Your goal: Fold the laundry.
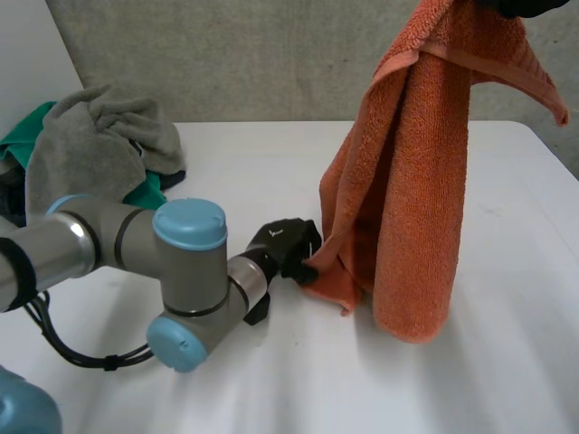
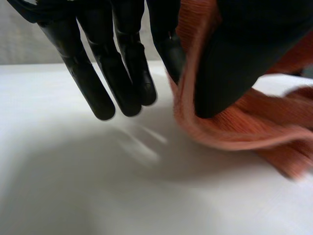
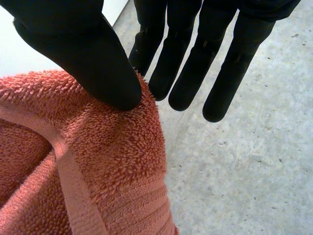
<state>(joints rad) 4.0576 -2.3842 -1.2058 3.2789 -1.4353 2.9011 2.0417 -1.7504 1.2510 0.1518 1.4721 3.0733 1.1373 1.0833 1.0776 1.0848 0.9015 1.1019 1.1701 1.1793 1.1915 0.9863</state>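
The left hand [image 1: 288,246] is seen low in the middle of the head view, clamped on a bottom corner of the orange towel [image 1: 412,181]. In the left wrist view the cloth's edge is pinched between the thumb and one finger, while the other fingers [image 2: 122,73] are held straight beside it, just above the table [image 1: 507,362]. The right hand [image 3: 93,54] is closed on the towel's upper end, the terry being pressed by the thumb against a finger with the remaining fingers extended. In the head view this grip is placed at the upper right of the frame, so the towel is hung from there in a long, bunched drape whose lower end appears to rest on the table right of centre. At the upper left of the frame a heap of grey cloth [image 1: 90,136] and green cloth [image 1: 149,192] is seen on the table, well apart from both hands. The task is judged to be at an early stage: one piece is held at two points, but it is not yet spread flat and no fold is visible in it. The spreading, the folding and the whole heap are left to be done.
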